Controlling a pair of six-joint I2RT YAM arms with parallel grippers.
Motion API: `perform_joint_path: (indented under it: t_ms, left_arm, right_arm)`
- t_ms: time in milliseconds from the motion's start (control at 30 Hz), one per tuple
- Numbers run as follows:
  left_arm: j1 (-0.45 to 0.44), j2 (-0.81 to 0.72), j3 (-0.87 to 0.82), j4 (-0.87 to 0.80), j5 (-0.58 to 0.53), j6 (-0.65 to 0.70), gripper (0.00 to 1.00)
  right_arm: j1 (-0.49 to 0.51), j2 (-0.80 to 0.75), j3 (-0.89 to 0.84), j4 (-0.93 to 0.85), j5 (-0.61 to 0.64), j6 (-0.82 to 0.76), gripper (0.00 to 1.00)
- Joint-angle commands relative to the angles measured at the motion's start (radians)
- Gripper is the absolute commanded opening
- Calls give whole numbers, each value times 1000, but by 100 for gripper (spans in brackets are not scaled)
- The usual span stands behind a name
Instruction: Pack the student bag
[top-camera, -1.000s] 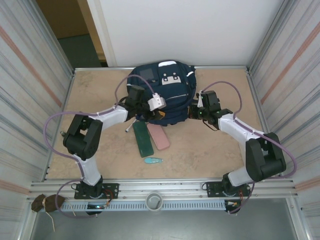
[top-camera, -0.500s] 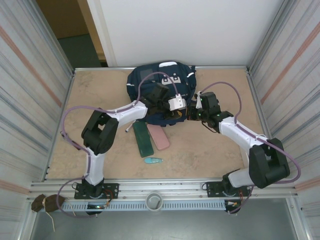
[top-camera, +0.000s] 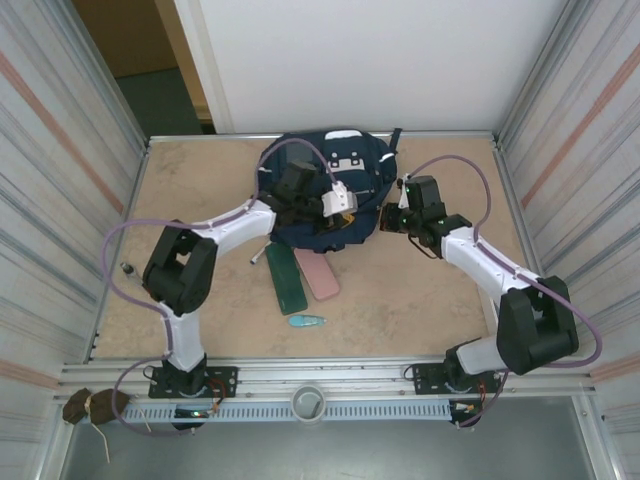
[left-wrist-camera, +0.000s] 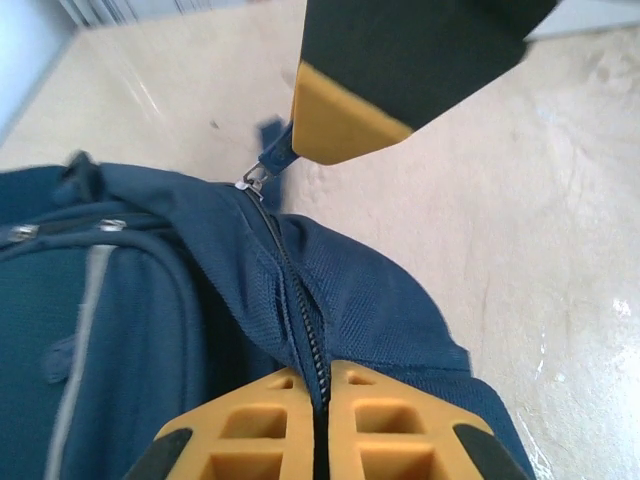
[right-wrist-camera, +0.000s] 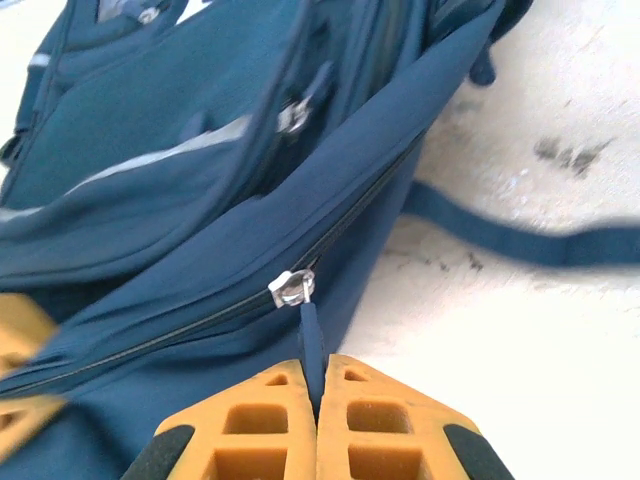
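From above, the student bag lies far across the bench, between the left end effector and the right end effector. At the left wrist, that end effector is clenched on bag cloth along the zip. At the right wrist, the other pinches the zip tab. The cloth looks soft and floppy, so seams and the tab are probably the best holds.

The student bag is matt navy woven cloth; its zip slider shiny metal; the table smooth, mottled, faintly glossy.
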Motion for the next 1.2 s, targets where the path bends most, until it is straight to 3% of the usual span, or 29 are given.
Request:
perform_joint_path:
  t_ms: [0,200,467,600,667,700,767,833,933,1000,1167]
  left_arm:
    - [58,-115,-13,109,146,-13,0]
    - [86,-132,-23,98,168,10,0]
    - [124,-158,-53,216,304,-66,0]
    - [123,-157,-57,249,360,-99,0]
    - [121,-150,-59,262,365,-110,0]
    - [120,-143,-56,259,362,-107,0]
    - [112,-126,-47,243,352,-91,0]
    - [102,-107,-36,232,343,-77,0]
    - [82,-82,-13,204,341,-55,0]
    - [70,-73,-5,182,335,-33,0]
    - [60,-74,-3,151,316,-15,0]
  right_arm:
    - [-64,50,41,-74,175,26,0]
    - [-89,105,90,-95,199,26,0]
    - [-171,267,171,-95,175,32,0]
    - [-221,362,238,-81,109,27,0]
    - [-241,354,247,-85,8,9,0]
    - [-242,326,234,-88,-29,0,5]
    - [-244,228,162,-63,-127,14,26]
    - [-258,134,90,-22,-226,63,41]
    - [-289,63,24,41,-271,152,58]
    - [-315,95,39,68,-290,202,71]
    - [-333,298,179,143,-343,319,81]
